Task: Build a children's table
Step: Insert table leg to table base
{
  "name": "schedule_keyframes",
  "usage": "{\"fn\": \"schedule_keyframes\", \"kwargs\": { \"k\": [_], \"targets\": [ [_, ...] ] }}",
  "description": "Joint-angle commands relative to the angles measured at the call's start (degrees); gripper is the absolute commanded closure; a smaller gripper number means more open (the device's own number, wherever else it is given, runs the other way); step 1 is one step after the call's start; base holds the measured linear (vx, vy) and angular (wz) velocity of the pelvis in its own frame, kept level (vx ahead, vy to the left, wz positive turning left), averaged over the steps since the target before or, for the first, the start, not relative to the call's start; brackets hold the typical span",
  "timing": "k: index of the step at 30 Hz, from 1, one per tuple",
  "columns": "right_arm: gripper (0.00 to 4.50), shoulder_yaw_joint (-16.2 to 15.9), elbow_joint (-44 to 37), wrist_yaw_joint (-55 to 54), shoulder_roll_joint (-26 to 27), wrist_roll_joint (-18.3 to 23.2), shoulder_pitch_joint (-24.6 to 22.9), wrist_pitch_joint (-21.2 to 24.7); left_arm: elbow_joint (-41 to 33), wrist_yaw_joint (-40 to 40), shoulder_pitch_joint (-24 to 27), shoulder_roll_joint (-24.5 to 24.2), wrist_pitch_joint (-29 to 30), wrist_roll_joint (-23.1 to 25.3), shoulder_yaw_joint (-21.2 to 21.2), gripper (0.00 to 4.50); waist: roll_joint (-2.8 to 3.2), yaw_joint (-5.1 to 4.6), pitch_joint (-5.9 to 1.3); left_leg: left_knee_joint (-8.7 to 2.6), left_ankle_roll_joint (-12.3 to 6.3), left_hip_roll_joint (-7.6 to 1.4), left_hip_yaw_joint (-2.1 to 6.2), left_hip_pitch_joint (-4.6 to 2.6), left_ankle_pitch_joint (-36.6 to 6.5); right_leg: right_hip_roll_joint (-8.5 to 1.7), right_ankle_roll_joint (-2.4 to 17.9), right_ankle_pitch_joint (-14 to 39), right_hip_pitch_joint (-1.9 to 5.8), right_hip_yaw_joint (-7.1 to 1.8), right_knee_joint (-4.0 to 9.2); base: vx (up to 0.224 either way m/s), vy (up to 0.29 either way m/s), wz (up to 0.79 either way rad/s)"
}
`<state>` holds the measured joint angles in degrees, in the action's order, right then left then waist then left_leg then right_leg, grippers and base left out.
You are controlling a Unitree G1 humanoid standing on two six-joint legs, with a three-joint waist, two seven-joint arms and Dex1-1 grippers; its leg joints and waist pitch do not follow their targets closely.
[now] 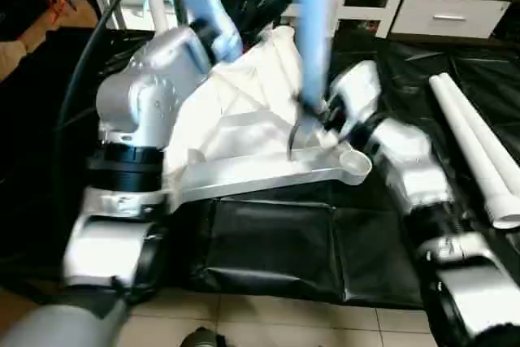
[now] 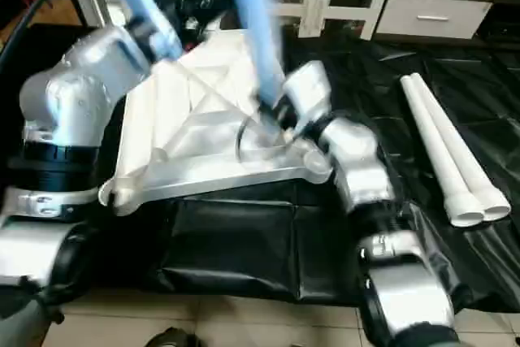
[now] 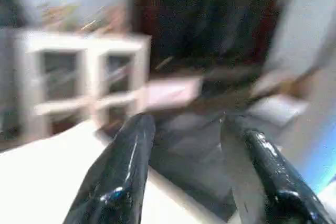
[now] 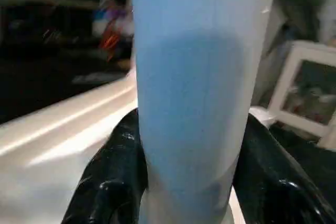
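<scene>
The black sheet (image 1: 268, 241) spreads across the work table through the middle and lower part of the head views, and we take it as a guard to keep the white parts clean and unscratched. On it, centre frame, the tabletop (image 2: 203, 140) lies underside up, its X-ribs and round corner sockets facing us, which is how it must sit if legs are to go in from above. At the right edge of the frame two spare legs (image 2: 447, 152) rest side by side on the sheet, well apart from the work and within reach for later.

Rising from the tabletop's near right corner toward the top of the frame is the leg in hand (image 1: 310, 30) (it looks bluish here). Our right hand (image 4: 184, 182) is closed around it, black fingers pressed to either side of the tube, holding it roughly upright above the corner socket (image 1: 355, 164), presumably for seating. Whether its foot has entered the socket we cannot tell.

At upper left another leg (image 1: 203, 6) stands by the left arm. Our left hand (image 3: 194, 177) has its fingers parted with nothing between them.
</scene>
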<state>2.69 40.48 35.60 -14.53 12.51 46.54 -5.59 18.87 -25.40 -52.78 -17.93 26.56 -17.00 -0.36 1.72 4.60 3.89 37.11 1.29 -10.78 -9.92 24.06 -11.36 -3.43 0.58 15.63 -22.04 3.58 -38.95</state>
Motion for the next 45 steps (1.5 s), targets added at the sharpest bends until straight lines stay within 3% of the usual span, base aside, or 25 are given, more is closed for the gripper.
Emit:
{"fn": "schedule_keyframes", "kwargs": {
  "k": [1,3,4,7,11,12,15,16,17,18,20,21,26,32,33,35,37,39,40,45],
  "targets": [
    [2.66,3.4,3.9,0.9,-2.3,3.0,1.1,2.5,-0.5,-11.0,5.2,-4.3,-4.9,4.9,-7.8,1.91,0.52,-0.47,-5.81,-2.91,-7.93,-2.85,1.27,-2.15,6.8,-4.61,16.2,-20.4,2.96,-2.76,2.93,0.000,0.000,0.00],
    [2.66,4.3,7.5,2.1,-4.9,3.2,0.9,4.6,-4.9,-21.5,11.2,-8.2,-5.8,4.7,-13.8,1.85,0.72,-0.39,-6.02,-2.94,-6.28,-3.00,1.29,-2.37,8.4,-4.73,16.9,-21.5,2.85,-2.55,2.69,0.000,0.000,0.00],
    [2.66,4.4,8.7,3.6,-6.2,3.1,0.4,5.6,-6.0,-24.3,13.5,-9.2,-7.0,5.1,-16.0,1.66,0.65,-0.29,-5.92,-2.85,-5.82,-2.89,0.87,-2.54,8.6,-4.28,17.2,-22.1,2.57,-2.53,2.64,0.000,0.000,0.00],
    [2.66,4.2,9.0,8.8,-8.7,2.9,-1.8,7.5,-5.6,-28.0,16.8,-8.4,-9.5,5.0,-19.1,1.54,0.54,0.04,-6.01,-2.71,-6.12,-2.70,0.67,-2.21,8.5,-4.32,17.7,-24.2,2.74,-2.52,2.38,0.000,0.000,0.00],
    [2.66,4.4,6.1,11.3,-11.8,3.2,-6.0,8.1,-5.2,-30.4,19.5,-6.1,-12.7,5.5,-23.0,1.33,0.32,-0.29,-5.87,-2.69,-6.87,-2.66,0.65,-1.80,6.2,-4.59,18.0,-24.5,3.12,-2.66,2.53,0.000,0.000,0.00],
    [2.66,4.6,5.4,11.2,-12.2,3.4,-6.7,8.3,-4.0,-29.6,19.4,-5.3,-14.5,6.6,-23.4,1.22,0.13,-0.35,-5.78,-2.73,-6.91,-2.63,0.63,-1.76,5.5,-4.55,17.7,-23.7,3.21,-2.70,2.74,0.000,0.000,0.00],
    [2.66,4.9,3.8,11.7,-12.9,4.0,-8.2,8.9,-0.9,-28.0,18.7,-3.6,-18.1,9.5,-24.2,1.00,0.57,-0.88,-5.69,-2.89,-6.16,-2.60,0.73,-1.75,2.7,-4.56,17.4,-19.3,3.34,-2.78,3.19,0.000,0.000,0.00],
    [2.66,5.0,3.2,11.9,-13.0,4.2,-8.6,9.1,0.4,-27.1,18.2,-2.8,-19.4,10.6,-24.2,1.00,0.43,-1.12,-5.61,-2.95,-6.30,-2.60,0.71,-1.72,2.4,-4.42,17.2,-19.1,3.38,-2.78,3.41,0.000,0.000,0.00],
    [2.66,5.1,0.6,12.6,-12.9,4.2,-10.4,9.9,3.6,-26.0,16.8,-1.5,-21.2,11.8,-24.3,0.89,1.37,-1.46,-5.52,-2.94,-6.22,-2.55,0.94,-1.74,1.7,-4.51,17.3,-18.6,3.39,-2.71,3.32,0.000,0.000,0.00],
    [2.66,5.1,-0.6,12.8,-12.8,4.3,-11.2,10.3,4.8,-25.3,16.3,-1.0,-21.8,12.4,-24.3,0.77,0.86,-1.84,-5.57,-2.95,-6.42,-2.58,0.85,-1.84,1.0,-4.39,17.0,-18.6,3.55,-2.77,3.64,0.000,0.000,0.00],
    [2.66,5.0,-1.6,12.9,-12.8,4.4,-11.8,10.6,5.7,-25.1,15.9,-0.7,-22.1,12.6,-24.3,0.67,0.60,-2.10,-5.73,-2.97,-7.21,-2.45,0.90,-1.59,1.6,-4.46,17.2,-19.6,3.71,-2.71,3.52,0.000,0.000,0.00],
    [2.66,5.0,-2.7,12.9,-12.8,4.7,-12.4,11.0,6.5,-25.1,15.5,-0.5,-22.3,12.9,-24.5,0.63,0.97,-2.27,-5.69,-2.96,-7.58,-2.44,0.98,-1.52,1.5,-4.57,17.4,-18.7,3.65,-2.64,3.63,0.000,0.000,0.00],
    [2.66,4.8,-6.1,13.2,-12.3,5.9,-14.3,11.8,11.8,-24.5,13.5,0.7,-23.0,14.7,-24.4,0.63,1.12,-2.87,-5.82,-2.86,-8.61,-2.49,0.99,-1.58,1.3,-4.53,17.5,-17.1,3.52,-2.63,3.86,0.000,0.000,0.00],
    [2.66,5.2,-8.2,13.0,-11.9,5.7,-14.5,12.8,16.3,-25.2,13.0,0.3,-21.1,16.7,-24.8,1.11,1.33,-2.73,-5.99,-2.73,-9.95,-2.64,1.11,-1.66,3.0,-4.61,17.9,-18.6,3.27,-2.56,3.59,0.000,0.000,0.00],
    [2.66,5.1,-8.5,13.0,-11.9,5.7,-14.6,12.9,16.8,-24.6,12.9,0.2,-21.2,17.0,-24.7,1.26,1.05,-2.76,-5.92,-2.80,-10.00,-2.66,1.06,-1.65,2.8,-4.58,17.9,-18.5,3.25,-2.55,3.66,0.000,0.000,0.00],
    [2.66,4.8,-9.1,13.2,-11.9,5.9,-14.6,13.2,18.0,-23.7,12.8,0.2,-21.0,17.1,-23.9,1.37,1.31,-2.63,-5.95,-2.76,-9.92,-2.69,1.05,-1.77,2.4,-4.65,17.9,-17.8,3.16,-2.57,3.69,0.000,0.000,0.00],
    [2.66,4.5,-9.6,13.4,-11.9,6.0,-14.5,13.5,18.9,-23.3,12.7,0.1,-21.2,17.2,-23.4,1.58,0.84,-2.56,-5.88,-2.86,-9.95,-2.68,0.99,-1.72,2.5,-4.64,18.0,-17.6,3.18,-2.59,3.75,0.000,0.000,0.00],
    [2.66,4.3,-9.9,13.8,-11.9,6.0,-14.4,13.8,19.7,-23.7,12.7,0.4,-21.5,16.6,-22.2,1.80,1.04,-2.44,-5.83,-2.88,-9.87,-2.75,1.04,-1.71,2.6,-4.74,18.0,-17.0,3.15,-2.57,3.71,0.000,0.000,0.00],
    [2.66,4.1,-9.9,14.2,-12.0,5.9,-14.4,14.0,20.0,-24.1,12.6,0.6,-21.4,16.3,-21.8,1.85,0.53,-2.52,-5.80,-2.96,-10.00,-2.75,0.96,-1.68,2.5,-4.70,17.9,-17.0,3.20,-2.58,3.77,0.000,0.000,0.00],
    [2.66,3.7,-9.5,15.1,-12.3,5.4,-14.3,14.0,19.9,-25.5,12.8,1.4,-22.2,15.0,-20.7,2.26,0.66,-2.51,-5.72,-2.94,-10.19,-2.71,0.96,-1.65,2.4,-4.80,17.9,-16.1,3.09,-2.61,3.80,0.000,0.000,0.00]
  ]
}}
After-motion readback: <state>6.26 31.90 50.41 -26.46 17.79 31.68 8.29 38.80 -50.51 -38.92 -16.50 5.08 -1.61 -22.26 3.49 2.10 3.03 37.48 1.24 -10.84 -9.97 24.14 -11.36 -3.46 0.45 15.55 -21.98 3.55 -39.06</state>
